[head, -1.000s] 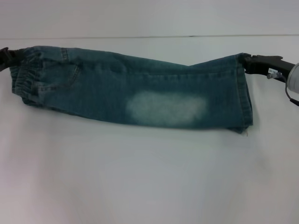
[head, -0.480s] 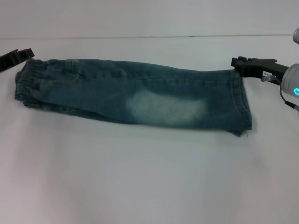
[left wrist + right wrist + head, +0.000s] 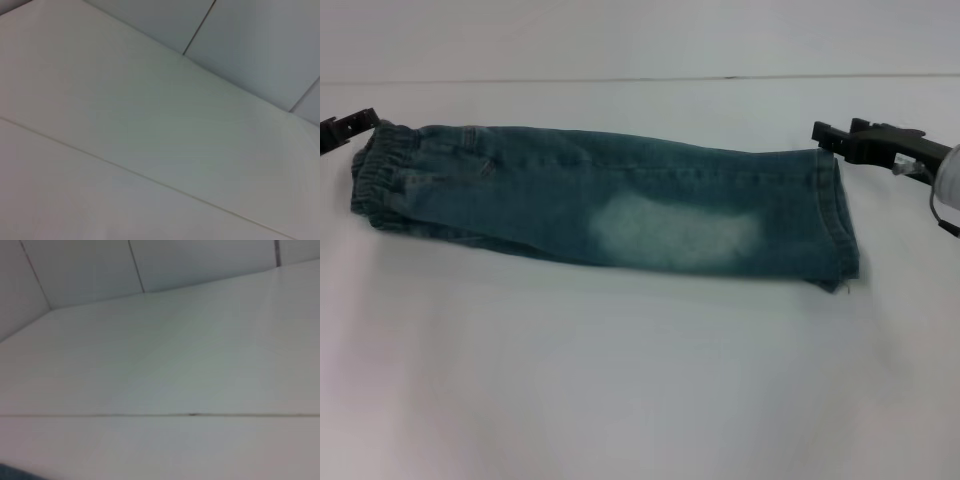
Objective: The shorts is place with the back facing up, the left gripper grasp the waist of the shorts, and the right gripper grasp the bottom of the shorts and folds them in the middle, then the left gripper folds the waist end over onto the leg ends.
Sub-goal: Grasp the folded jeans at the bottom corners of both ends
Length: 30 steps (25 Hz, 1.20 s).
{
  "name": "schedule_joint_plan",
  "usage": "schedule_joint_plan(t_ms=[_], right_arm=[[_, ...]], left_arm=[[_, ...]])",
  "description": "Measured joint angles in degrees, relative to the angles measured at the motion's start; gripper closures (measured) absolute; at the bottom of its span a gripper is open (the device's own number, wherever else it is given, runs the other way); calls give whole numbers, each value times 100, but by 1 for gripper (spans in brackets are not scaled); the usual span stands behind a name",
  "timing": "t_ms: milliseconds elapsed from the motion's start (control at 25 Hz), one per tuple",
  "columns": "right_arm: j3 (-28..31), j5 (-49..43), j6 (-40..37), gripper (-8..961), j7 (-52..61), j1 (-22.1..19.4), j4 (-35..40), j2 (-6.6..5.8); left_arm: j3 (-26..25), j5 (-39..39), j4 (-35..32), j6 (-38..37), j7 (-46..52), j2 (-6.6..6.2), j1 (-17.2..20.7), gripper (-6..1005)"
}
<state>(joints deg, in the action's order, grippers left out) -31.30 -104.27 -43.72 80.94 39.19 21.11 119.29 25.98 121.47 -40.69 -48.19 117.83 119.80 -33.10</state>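
The shorts (image 3: 550, 190) lie flat on the white table, folded lengthwise into one long strip of blue-green denim with a pale washed patch (image 3: 675, 232). The elastic waist (image 3: 372, 168) is at the left end and the stitched leg ends (image 3: 835, 215) are at the right end. My left gripper (image 3: 350, 127) sits at the picture's left edge, just off the upper corner of the waist, open and holding nothing. My right gripper (image 3: 835, 135) hovers beside the upper corner of the hems, open and free of the cloth. Both wrist views show only table and wall, save for a bit of denim in the right one's lower-left corner.
The white table (image 3: 640, 380) spreads wide in front of the shorts. Its back edge (image 3: 640, 78) meets a pale wall behind the shorts. No other objects are in view.
Both grippers let go of the shorts' ends and opened. The raised back edge dropped, so the folded shorts now lie flat. The left gripper drew back slightly toward the left edge.
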Motion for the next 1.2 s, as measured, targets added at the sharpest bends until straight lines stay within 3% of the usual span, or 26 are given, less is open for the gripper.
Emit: schedule_joint_plan(t_ms=[240, 360, 560, 760, 880, 1040, 1200], right_arm=[[-3, 191, -851, 275, 225, -277, 332, -70], [-31, 184, -1727, 57, 580, -461, 653, -165], [0, 200, -3387, 43, 947, -753, 1151, -387], [-30, 175, -5516, 29, 819, -973, 1639, -601], [-96, 101, -5997, 30, 576, -1026, 1677, -624], [-146, -254, -6467, 30, 80, -1139, 1686, -554], [-149, -804, -6061, 31, -201, -1257, 1784, -294]], left_arm=[[12, -30, -489, -671, -17, -14, 247, 216], [5, -33, -697, -1069, -65, -48, 371, 131], [-14, -31, -924, -1554, -154, -102, 512, 65], [-14, -1, -1012, -1622, -163, -102, 578, 66], [-12, 7, -1012, -1624, -164, -102, 579, 66], [11, 12, -1015, -1655, -165, -103, 571, 67], [25, 39, -1018, -1798, -175, -158, 544, 67]])
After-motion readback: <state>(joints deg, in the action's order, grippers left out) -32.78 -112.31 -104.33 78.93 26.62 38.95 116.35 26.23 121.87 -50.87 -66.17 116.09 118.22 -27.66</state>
